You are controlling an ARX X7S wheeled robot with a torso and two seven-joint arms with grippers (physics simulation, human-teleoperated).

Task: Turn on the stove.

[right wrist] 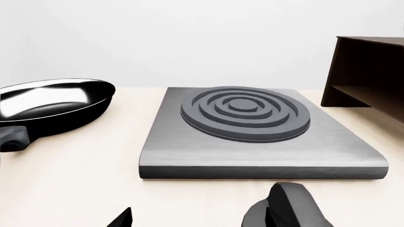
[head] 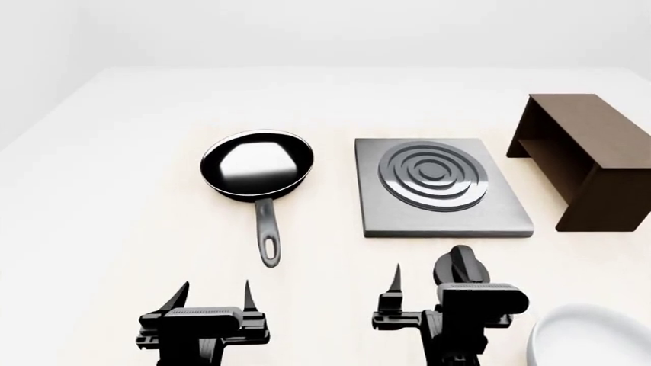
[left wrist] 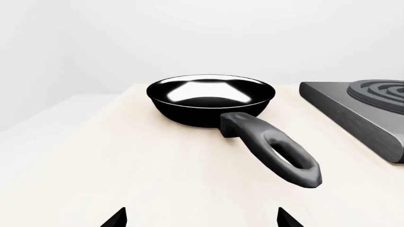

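The stove (head: 437, 206) is a flat square grey hotplate with ring coils, in the middle of the table; it also shows in the right wrist view (right wrist: 252, 151) and at the edge of the left wrist view (left wrist: 360, 113). Its small black round knob (head: 460, 263) stands apart, just in front of the stove. My right gripper (head: 429, 276) is open and empty. The knob (right wrist: 287, 208) sits against its right finger, not squarely between the jaws. My left gripper (head: 216, 291) is open and empty, hanging in front of the frying pan's handle (head: 267, 236).
A black frying pan (head: 256, 164) sits left of the stove, handle toward me; it also shows in the left wrist view (left wrist: 211, 97). A dark brown wooden box (head: 585, 152) stands right of the stove. A white dish rim (head: 585, 324) shows at the bottom right.
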